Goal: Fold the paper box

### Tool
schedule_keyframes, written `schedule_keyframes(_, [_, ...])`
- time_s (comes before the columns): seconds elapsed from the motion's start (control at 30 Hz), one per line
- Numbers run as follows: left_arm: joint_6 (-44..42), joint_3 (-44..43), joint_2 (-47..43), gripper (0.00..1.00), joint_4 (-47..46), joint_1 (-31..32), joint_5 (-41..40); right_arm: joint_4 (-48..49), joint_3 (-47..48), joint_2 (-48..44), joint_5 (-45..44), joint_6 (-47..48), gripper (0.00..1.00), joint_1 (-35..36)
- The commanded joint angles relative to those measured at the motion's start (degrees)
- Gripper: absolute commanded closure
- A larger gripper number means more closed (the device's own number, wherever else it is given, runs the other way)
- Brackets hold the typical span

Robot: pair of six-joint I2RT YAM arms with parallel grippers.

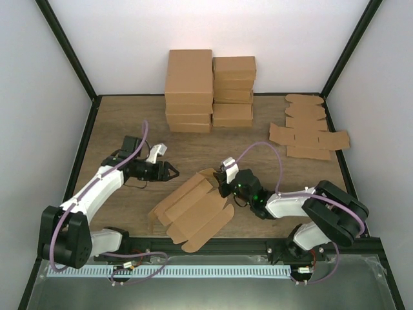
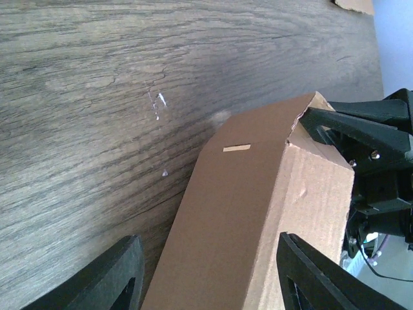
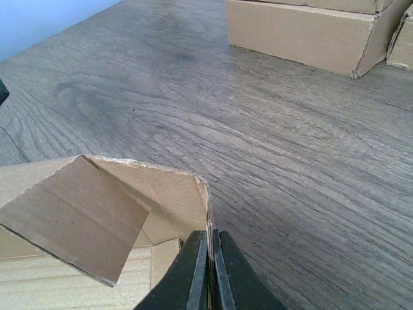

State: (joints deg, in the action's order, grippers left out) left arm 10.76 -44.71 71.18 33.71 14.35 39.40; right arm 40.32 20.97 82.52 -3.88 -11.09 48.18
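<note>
The paper box lies partly folded near the table's front, with its far end raised into walls and rounded tabs spread flat toward the near edge. My right gripper is shut on the upright corner wall of the box; its fingers pinch the cardboard edge. My left gripper hovers just left of the raised end. In the left wrist view its two fingers stand apart on either side of the box's folded side panel, neither clearly pressing it. The right gripper shows at that panel's far corner.
Ready-made brown cartons are stacked in two piles at the back centre, also seen as cartons in the right wrist view. Flat brown blanks lie at the back right. White walls and a black frame enclose the wooden table.
</note>
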Motion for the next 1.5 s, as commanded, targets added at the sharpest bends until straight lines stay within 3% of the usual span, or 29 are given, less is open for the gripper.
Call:
schedule_keyframes(0.0, [-0.7,0.9,1.4,0.42,-1.6,0.4,1.9,1.6,3.0,0.7,0.0,-0.4,0.95,-0.2])
schedule_keyframes(0.37, [-1.1,1.0,3.6,0.51,-1.7,2.4,3.1,1.2,3.5,1.3,0.2,-0.6,0.95,-0.2])
schedule_keyframes(0.67, [-1.6,1.5,2.7,0.50,-2.6,5.5,7.5,0.0,4.9,2.6,0.1,-0.8,0.95,-0.2])
schedule_keyframes(1.27, [0.6,0.9,7.2,0.59,-3.7,10.7,-1.2,-10.1,9.1,2.5,-3.0,-6.6,0.94,2.6])
schedule_keyframes(1.47, [6.7,2.2,4.5,0.59,-8.3,13.2,-4.5,-13.6,8.7,1.8,-6.3,-11.8,0.91,5.1])
